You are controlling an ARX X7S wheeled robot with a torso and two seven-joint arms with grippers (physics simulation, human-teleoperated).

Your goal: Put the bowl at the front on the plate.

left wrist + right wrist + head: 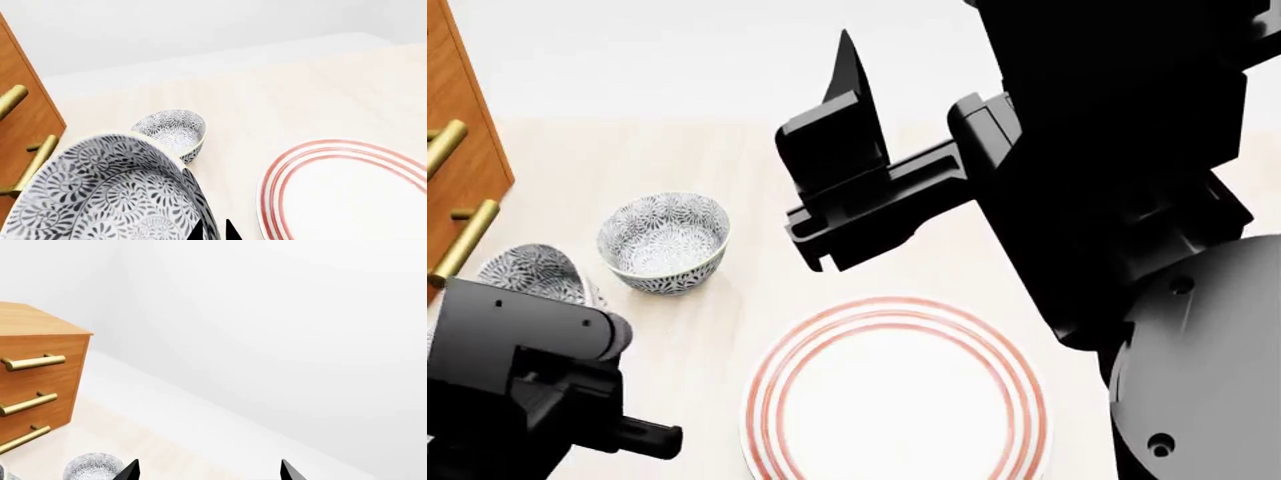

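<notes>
Though small, grey-blue floral bowl (100, 195) (deep)

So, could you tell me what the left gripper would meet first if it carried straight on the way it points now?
Most likely the table, as the large patterned bowl filling the left wrist view is already held in the left gripper; a second bowl lies beyond. Depth is uncertain.

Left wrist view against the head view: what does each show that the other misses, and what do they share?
Only the left wrist view shows the near bowl close up, its patterned inside filling the frame, with the left hand at its rim. Only the head view shows the right hand raised above the table and the plate nearly whole. Both show the second bowl, the plate and the wooden drawer unit with brass handles.
</notes>
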